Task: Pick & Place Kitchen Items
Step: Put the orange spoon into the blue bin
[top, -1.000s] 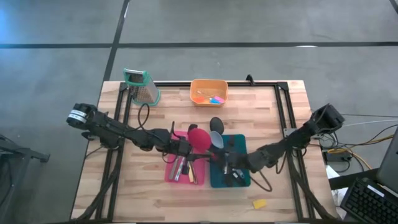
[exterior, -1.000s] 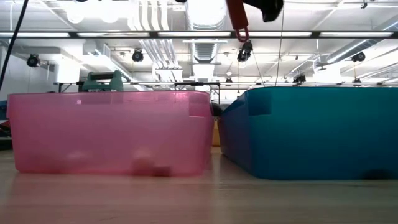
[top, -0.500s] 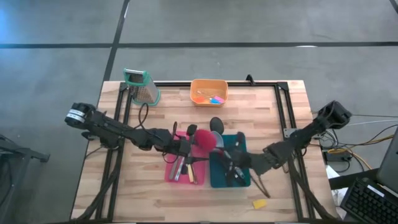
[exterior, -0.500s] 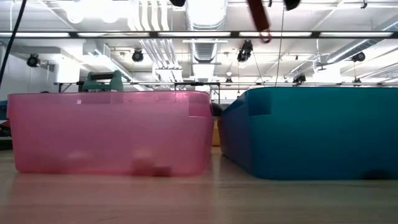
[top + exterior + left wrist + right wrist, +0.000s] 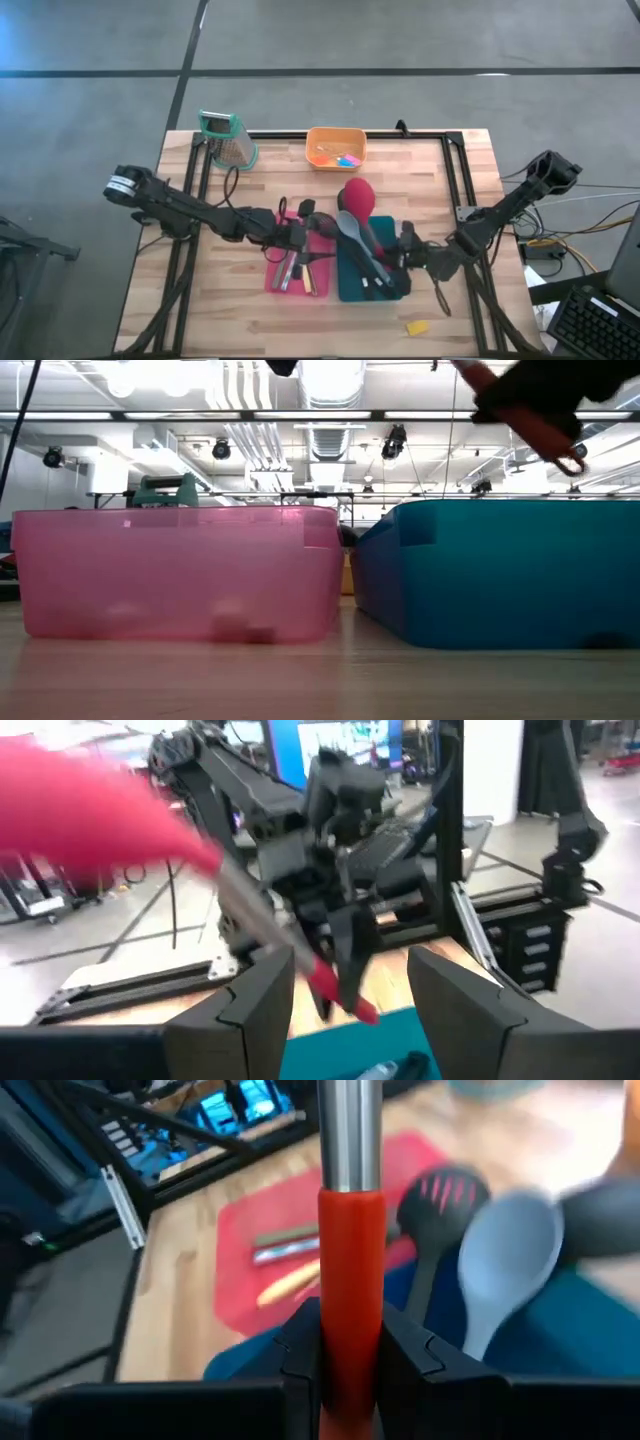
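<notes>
A red spoon hangs over the teal bin [image 5: 352, 285], its bowl [image 5: 357, 195] above the bin's far edge. My right gripper [image 5: 398, 252] is shut on its handle. Open and touching nothing, my left gripper [image 5: 312, 228] stands over the pink bin [image 5: 278, 282]; in its wrist view [image 5: 350, 990] the spoon's handle passes just ahead of its fingers. A grey-lilac spoon [image 5: 352, 228] and a black slotted spatula [image 5: 445, 1205] lean out of the teal bin. Knives [image 5: 298, 272] lie in the pink bin. My right gripper pinches the spoon's red handle [image 5: 350, 1295] between its two fingers, reaching in level from the table's right side. The metal shaft [image 5: 350, 1130] and the bowl run on ahead of the fingers. The spoon is lifted clear of the bin, its handle end [image 5: 545, 435] slanting down.
An orange bowl [image 5: 335, 147] with small coloured pieces and a metal grater with a teal top [image 5: 228, 138] stand at the table's far edge. A yellow piece [image 5: 417, 327] lies near the front right. The two bins [image 5: 180, 570] [image 5: 500, 570] stand side by side.
My left gripper has opened and let go of the red spoon. My right gripper has shut on the spoon's handle and drawn back toward the table's right edge. The spoon's bowl has swung from over the pink bin toward the far edge of the teal bin.
</notes>
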Controlling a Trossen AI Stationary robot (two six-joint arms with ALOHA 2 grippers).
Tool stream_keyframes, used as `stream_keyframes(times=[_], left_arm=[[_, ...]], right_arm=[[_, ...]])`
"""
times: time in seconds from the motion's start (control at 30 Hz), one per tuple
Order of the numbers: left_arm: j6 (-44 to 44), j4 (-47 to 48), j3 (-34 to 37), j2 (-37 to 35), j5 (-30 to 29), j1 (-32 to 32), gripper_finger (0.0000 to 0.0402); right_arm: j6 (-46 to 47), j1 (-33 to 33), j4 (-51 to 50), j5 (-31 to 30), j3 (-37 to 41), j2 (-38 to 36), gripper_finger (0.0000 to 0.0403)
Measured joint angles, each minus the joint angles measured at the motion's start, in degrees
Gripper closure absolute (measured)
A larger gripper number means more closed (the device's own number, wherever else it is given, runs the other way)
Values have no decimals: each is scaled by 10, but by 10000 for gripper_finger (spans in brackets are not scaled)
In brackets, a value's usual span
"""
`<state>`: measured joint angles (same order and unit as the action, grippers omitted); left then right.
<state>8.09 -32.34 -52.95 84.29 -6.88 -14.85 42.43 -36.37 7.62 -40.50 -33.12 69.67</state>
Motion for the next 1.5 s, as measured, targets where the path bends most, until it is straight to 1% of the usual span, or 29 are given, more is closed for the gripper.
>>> stream_keyframes(times=[0.17,0.3,0.37,0.5,0.63,0.8,0.9,0.97,1.1,1.2,1.27,1.33,1.4,1.5], left_arm=[[11,-13,-22,37,-6,0,200],[29,5,-65,76,-6,-1,200],[36,25,-93,95,-6,-1,200],[42,83,-158,130,-9,-1,200],[61,162,-237,168,-45,-1,200],[87,277,-348,209,-84,-1,200],[95,348,-406,220,-112,-1,200],[93,373,-429,221,-125,-1,200],[92,382,-441,210,-127,-1,200],[92,380,-441,202,-127,-1,200],[94,382,-441,197,-127,-1,200],[94,382,-442,194,-127,-1,200],[95,385,-442,193,-128,-1,200],[97,388,-442,188,-130,-1,200]], right_arm=[[103,32,0,51,27,6,356],[152,58,2,91,48,6,356],[167,68,-1,100,59,6,356],[183,76,3,116,63,14,356],[194,83,7,140,58,41,356],[204,88,8,172,31,95,356],[197,90,5,184,9,125,356],[197,92,-7,184,-1,139,356],[208,103,-50,192,-15,158,356],[226,110,-57,196,-16,169,354],[228,115,-56,200,-16,175,337],[223,117,-53,205,-16,175,311],[218,117,-53,210,-16,171,286],[211,118,-58,217,-17,160,259]])
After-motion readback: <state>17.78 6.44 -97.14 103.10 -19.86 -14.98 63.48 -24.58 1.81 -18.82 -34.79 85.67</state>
